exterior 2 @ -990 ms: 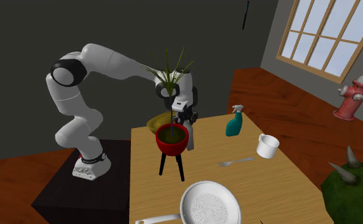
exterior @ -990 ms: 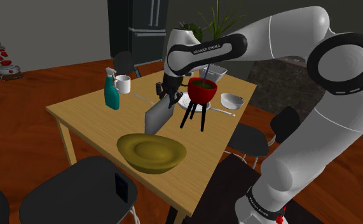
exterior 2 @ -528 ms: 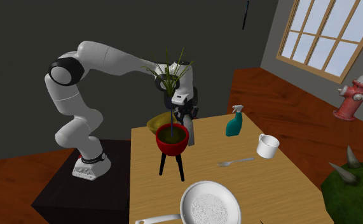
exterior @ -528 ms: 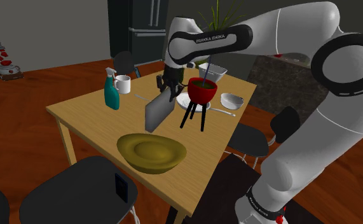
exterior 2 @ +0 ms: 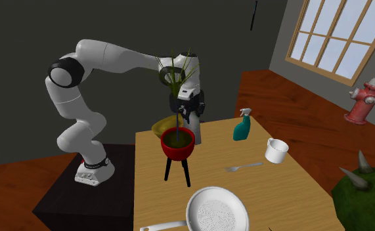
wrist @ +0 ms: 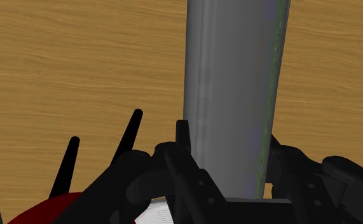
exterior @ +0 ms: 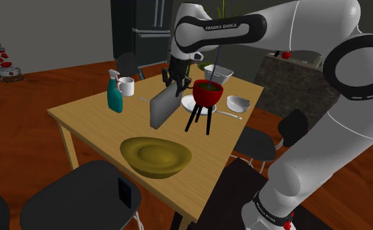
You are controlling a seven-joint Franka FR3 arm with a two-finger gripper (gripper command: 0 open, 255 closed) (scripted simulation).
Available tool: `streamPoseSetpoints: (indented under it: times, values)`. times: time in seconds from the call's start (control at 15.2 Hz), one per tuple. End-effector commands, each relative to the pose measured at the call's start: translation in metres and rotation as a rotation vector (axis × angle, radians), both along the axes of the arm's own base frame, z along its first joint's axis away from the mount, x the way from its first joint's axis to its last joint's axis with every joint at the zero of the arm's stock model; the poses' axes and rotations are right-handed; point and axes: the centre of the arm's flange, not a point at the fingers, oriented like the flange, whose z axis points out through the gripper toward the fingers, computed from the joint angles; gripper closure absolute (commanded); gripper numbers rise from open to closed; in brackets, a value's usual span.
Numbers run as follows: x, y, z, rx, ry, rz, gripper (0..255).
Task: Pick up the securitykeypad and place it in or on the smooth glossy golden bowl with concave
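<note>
Clamped only at its top edge by the fingers (wrist: 182, 137), the grey keypad (exterior: 163, 110) hanging below them could slip, or clip the red planter (exterior: 206, 93) just beside.

Higher now: gripper (exterior: 172, 86), keypad (exterior: 163, 110).

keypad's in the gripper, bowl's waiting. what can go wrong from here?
1. The gripper clasps the grey keypad by its upper end alone. The slab hangs tilted and might pivot or slip during the move.
2. The red pot on thin black legs stands close beside the gripper, so a sideways swing could topple it.
3. The golden bowl sits near the edge of the table. A hard drop could push it off.
</note>
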Motion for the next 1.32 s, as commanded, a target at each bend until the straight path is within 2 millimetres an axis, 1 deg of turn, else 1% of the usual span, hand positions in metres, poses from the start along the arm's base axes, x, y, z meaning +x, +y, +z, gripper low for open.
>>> streamPoseSetpoints:
  times: [0.0, 0.33, 0.4, 1.25]
  values:
    - [0.001, 0.000, 0.011, 0.000, -0.001, 0.000, 255]
    - [0.001, 0.000, 0.037, 0.000, -0.001, 0.000, 255]
    - [0.001, 0.000, 0.038, 0.000, -0.001, 0.000, 255]
    - [-0.121, 0.115, 0.076, 0.000, -0.001, 0.000, 255]
